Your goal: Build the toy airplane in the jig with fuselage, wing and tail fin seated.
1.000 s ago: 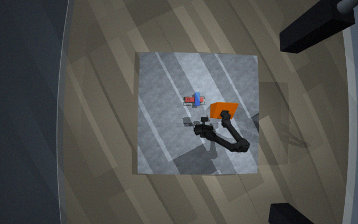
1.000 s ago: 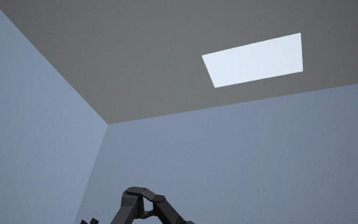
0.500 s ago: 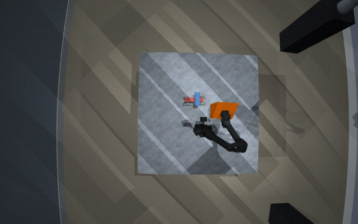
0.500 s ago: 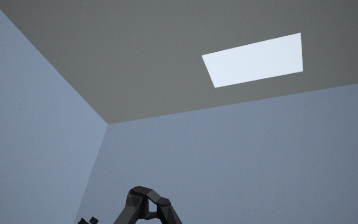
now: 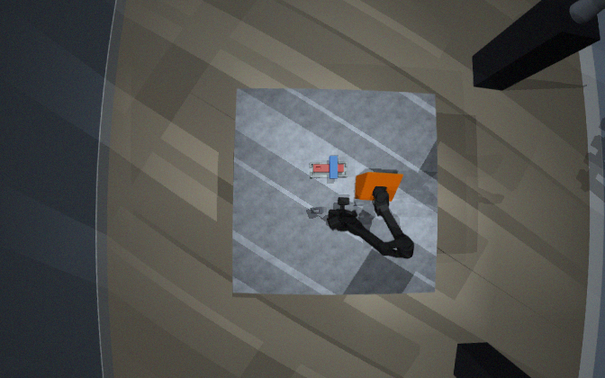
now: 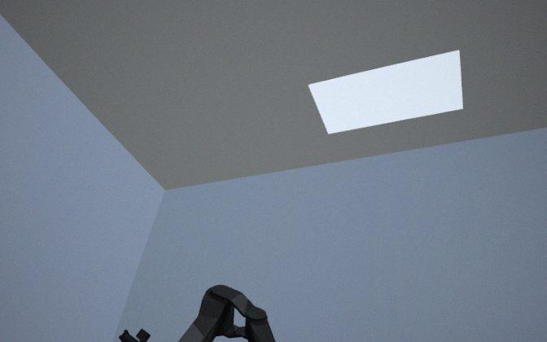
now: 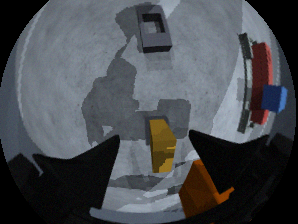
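Note:
The red fuselage lies in the grey cradle. The blue wing lies across its top. A small dark slot shows near the fuselage's other end in the top view, with no fin in it. The yellow tail fin is below the gripper in the wrist view; the arm hides it in the top view. My gripper is open and empty, its fingertips to either side of the fin in the wrist image. Whether they are level with it cannot be told.
A small grey holder with a square opening is left of the gripper in the top view. An orange block is by the arm's base. The exterior view shows only part of the arm, walls and ceiling.

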Controlling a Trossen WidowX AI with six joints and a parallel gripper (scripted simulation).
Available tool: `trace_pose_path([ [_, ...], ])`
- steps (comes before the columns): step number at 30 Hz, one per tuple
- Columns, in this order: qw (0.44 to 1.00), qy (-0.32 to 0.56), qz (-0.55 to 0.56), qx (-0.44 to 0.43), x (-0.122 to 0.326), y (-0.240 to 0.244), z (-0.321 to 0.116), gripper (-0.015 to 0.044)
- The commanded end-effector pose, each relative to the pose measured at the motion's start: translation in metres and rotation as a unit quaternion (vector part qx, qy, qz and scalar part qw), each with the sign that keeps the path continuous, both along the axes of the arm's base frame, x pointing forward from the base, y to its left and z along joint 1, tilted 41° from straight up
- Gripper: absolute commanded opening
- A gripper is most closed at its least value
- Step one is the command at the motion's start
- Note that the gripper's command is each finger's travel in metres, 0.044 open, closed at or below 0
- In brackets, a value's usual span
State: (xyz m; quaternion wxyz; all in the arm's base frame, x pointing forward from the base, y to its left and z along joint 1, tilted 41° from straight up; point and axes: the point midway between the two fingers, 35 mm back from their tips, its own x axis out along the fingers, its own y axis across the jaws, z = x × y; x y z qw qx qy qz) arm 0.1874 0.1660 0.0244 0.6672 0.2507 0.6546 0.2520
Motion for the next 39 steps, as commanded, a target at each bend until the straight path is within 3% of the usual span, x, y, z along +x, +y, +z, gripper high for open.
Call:
trace_pose_path([
  [1, 1.000, 0.006, -0.002, -0.003, -0.002, 0.001, -0.005, 0.0414],
  [14, 1.000, 0.006, -0.002, -0.003, -0.002, 0.001, -0.005, 0.0072],
  [22, 1.000, 0.006, -0.002, -0.003, -0.002, 0.001, -0.005, 0.0000],
  [39, 1.000, -0.002, 0.012, -0.020, 0.006, -0.028, 0.023, 0.0000],
])
